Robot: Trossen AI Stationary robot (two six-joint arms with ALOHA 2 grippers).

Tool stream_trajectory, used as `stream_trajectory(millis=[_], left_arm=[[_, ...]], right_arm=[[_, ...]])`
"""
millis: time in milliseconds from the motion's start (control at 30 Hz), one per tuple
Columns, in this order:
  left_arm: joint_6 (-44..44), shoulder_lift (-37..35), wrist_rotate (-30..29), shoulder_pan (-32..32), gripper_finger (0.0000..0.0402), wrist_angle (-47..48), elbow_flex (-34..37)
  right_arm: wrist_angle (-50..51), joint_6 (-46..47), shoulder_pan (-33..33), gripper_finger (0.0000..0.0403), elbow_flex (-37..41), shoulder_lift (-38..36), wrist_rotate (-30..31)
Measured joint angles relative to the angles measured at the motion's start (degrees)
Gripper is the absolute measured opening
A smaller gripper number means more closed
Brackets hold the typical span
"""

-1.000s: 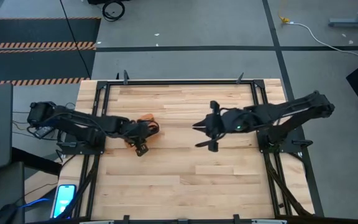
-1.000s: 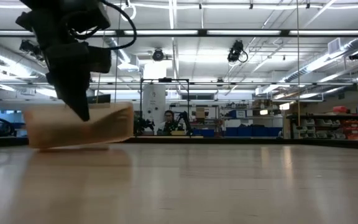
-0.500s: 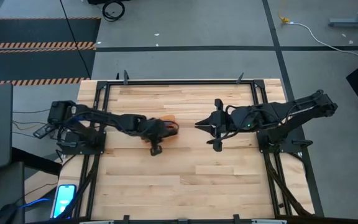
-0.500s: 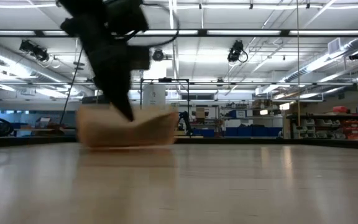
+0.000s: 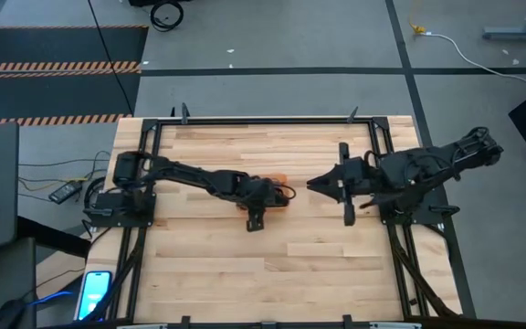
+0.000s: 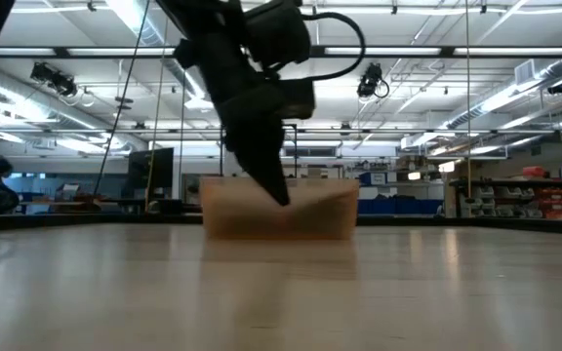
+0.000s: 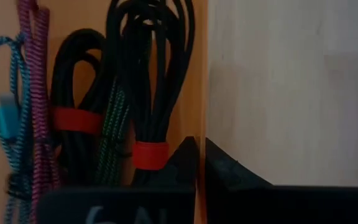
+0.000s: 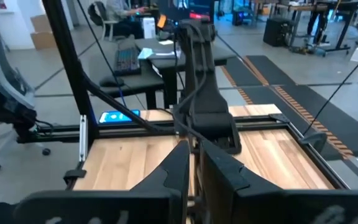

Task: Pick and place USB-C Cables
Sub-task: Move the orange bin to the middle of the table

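- The left gripper (image 5: 279, 194) is seen near the table's (image 5: 272, 265) middle, clamped on the wall of a tan box (image 6: 279, 209).
- The USB-C Cables (image 7: 86, 118) are held inside that box (teal, maroon, green, two black with red ties).
- The right gripper (image 5: 313, 185) is kept nearly closed, empty, facing the box.

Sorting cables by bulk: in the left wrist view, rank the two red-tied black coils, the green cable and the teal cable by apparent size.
1. Two black coils, looking alike, the right one cut off by the frame.
2. Teal cable.
3. Green cable, mostly hidden between the coils, so its rank is unsure.
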State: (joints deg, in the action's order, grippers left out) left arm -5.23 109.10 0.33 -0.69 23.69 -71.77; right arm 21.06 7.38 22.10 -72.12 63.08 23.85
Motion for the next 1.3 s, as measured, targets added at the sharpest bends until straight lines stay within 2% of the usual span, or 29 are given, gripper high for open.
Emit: stream_trajectory(millis=[367, 600, 1300], left_arm=[[-0.35, 2.9, 1.49, -1.55, 0.0008, 0.33, -5.42], [-1.61, 2.9, 1.62, -3.23, 0.0009, 0.39, -5.46], [-1.64, 2.77, 1.38, -2.16, 0.0011, 2.36, -5.46]], right_arm=[[1.21, -1.03, 1.91, 0.0045, 0.0, -0.51, 0.8], [1.77, -0.92, 1.91, 0.0045, 0.0, -0.47, 0.78], [1.95, 0.0, 1.91, 0.0045, 0.0, -0.34, 0.58]])
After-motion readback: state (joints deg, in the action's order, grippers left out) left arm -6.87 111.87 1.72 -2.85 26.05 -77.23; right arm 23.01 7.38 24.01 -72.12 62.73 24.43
